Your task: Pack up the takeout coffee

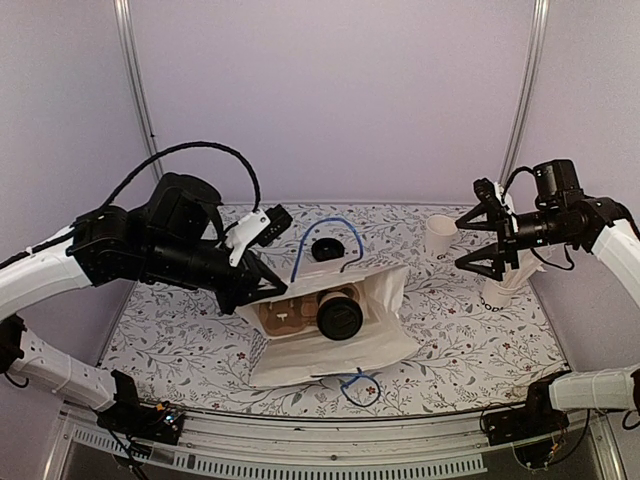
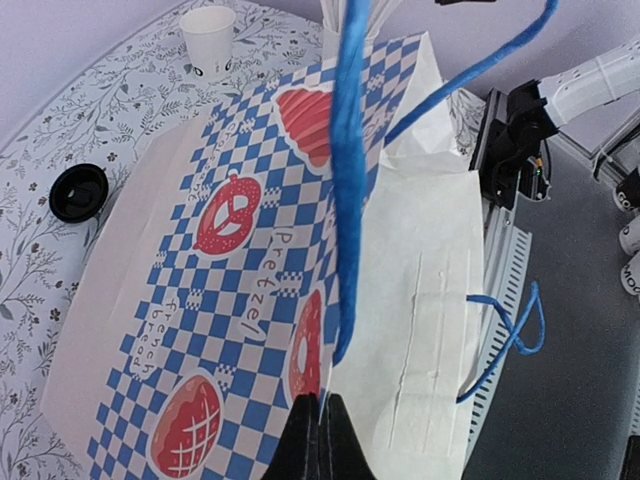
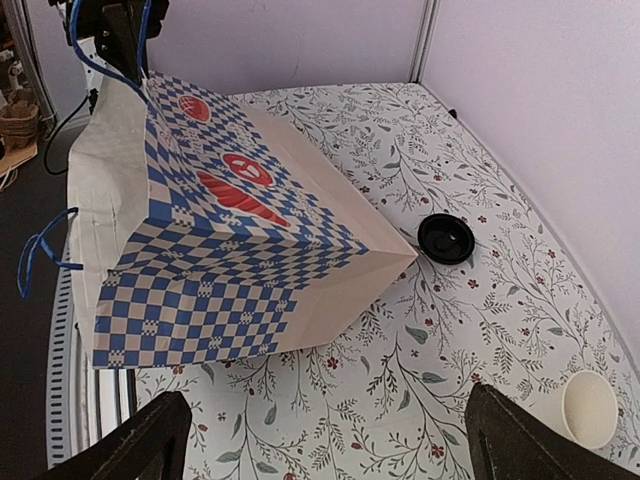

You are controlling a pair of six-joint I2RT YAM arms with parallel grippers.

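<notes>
Takeout coffee [image 1: 340,318]: we see its black lid facing out from the open mouth of the paper bag [image 1: 300,365], which lies on its side at the middle of the tabletop [image 1: 180,330]. The cup appears to rest against a brown carrier [image 1: 285,318] inside the bag, though the overhead view is too coarse for us to be certain. The left pincer [image 2: 320,440], just left of the coffee, is clamped on the rim of the bag's mouth. The right pincer [image 1: 462,243] stands wide and holds nothing, well apart from the coffee, beside a lidless white cup [image 1: 440,235] and a cup of sticks [image 1: 500,290]. A loose black lid [image 1: 325,248] lies behind the bag.
</notes>
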